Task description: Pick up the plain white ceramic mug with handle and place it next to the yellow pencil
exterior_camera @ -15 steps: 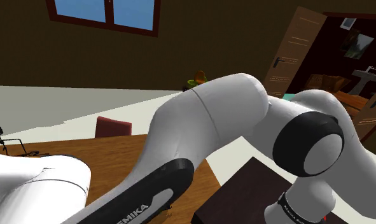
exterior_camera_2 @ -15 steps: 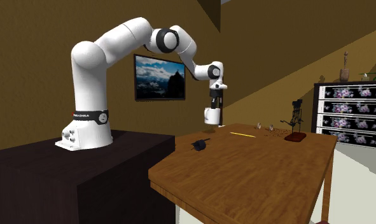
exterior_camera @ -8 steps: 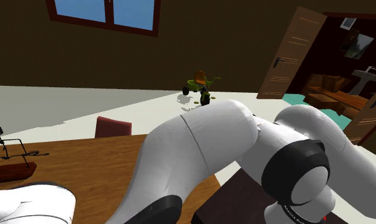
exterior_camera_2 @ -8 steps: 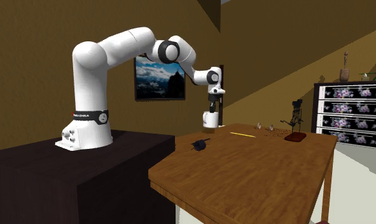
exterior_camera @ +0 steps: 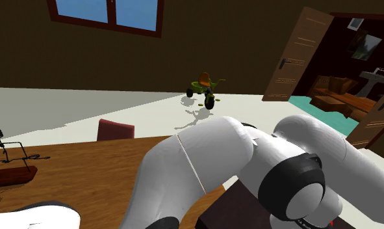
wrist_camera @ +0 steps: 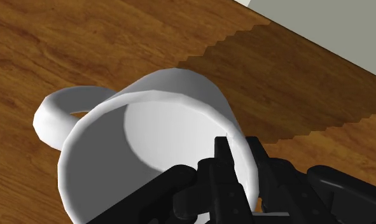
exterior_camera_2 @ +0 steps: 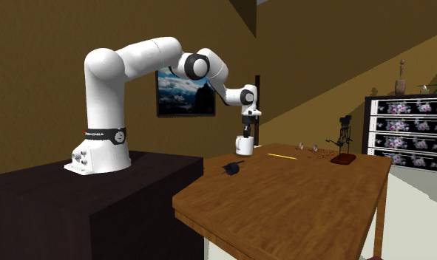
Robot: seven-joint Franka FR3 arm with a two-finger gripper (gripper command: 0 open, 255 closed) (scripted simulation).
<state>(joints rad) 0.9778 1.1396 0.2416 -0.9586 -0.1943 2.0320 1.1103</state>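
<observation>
In the second exterior view a plain white mug [exterior_camera_2: 243, 145] hangs just above the wooden table [exterior_camera_2: 298, 199], near its far corner. My black gripper [exterior_camera_2: 246, 133] comes down from above and is shut on the mug's rim. A thin yellow pencil [exterior_camera_2: 282, 156] lies flat on the table, a short way to that view's right of the mug. The wrist view looks into the mug [wrist_camera: 161, 114]. Its handle [wrist_camera: 53, 114] points away from the gripper [wrist_camera: 237, 162], and one finger sits inside the wall, the other outside.
A small black object [exterior_camera_2: 232, 168] lies on the table nearer the camera than the mug. A dark figurine on a wooden base [exterior_camera_2: 344, 145] stands beyond the pencil. A drawer chest [exterior_camera_2: 409, 133] stands at the right. The shoulder view shows a red chair back [exterior_camera: 115, 129] and a toy tricycle [exterior_camera: 202, 88].
The arm has folded lower and brought the mug down closer to the tabletop, still held. In the shoulder view the arm has dropped, uncovering the tricycle.
</observation>
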